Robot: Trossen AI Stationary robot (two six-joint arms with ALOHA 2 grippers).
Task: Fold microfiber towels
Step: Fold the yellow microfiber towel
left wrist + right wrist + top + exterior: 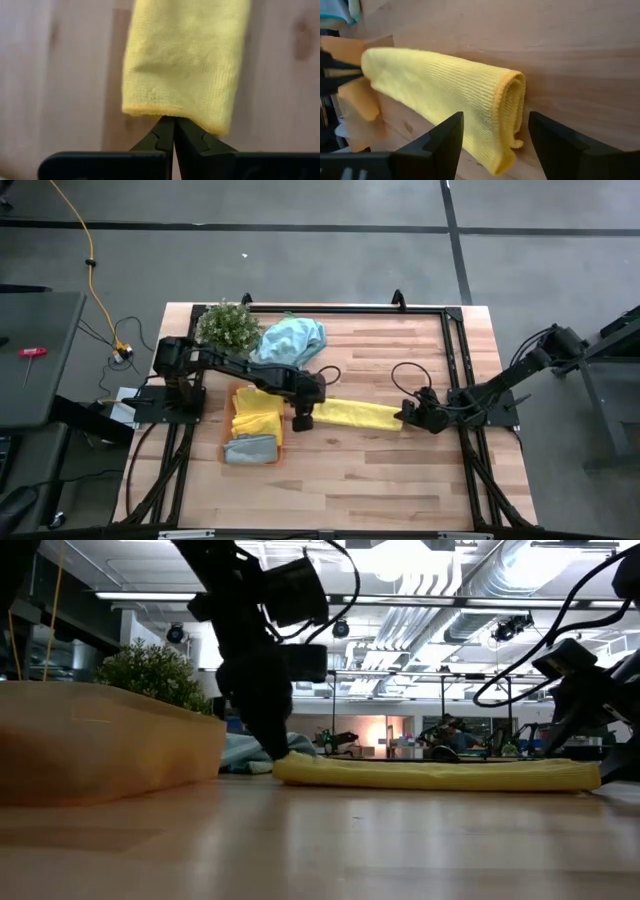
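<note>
A yellow towel (355, 413), folded into a long narrow strip, lies flat on the wooden table between my two grippers. My left gripper (302, 420) is shut at the strip's left end (290, 765), pointing steeply down. My right gripper (494, 145) is open at the strip's right end, where the layers curl over (512, 105). Its two fingers stand on either side of that end; I see no touch there. My left gripper (174, 122) has its shut fingertips on the hem of the strip's left end (167, 112), at the middle of that short edge. The fingers come from above, slanting down, in line with the strip. One layer or several, I cannot tell. The towel lies on the table, slack.
An orange tray (228, 425) near the left arm holds another yellow towel (255, 412) and a folded grey one (250, 450). A light blue towel (293, 340) lies bunched at the far side next to a small green plant (228, 325). Bare wood lies toward the near edge.
</note>
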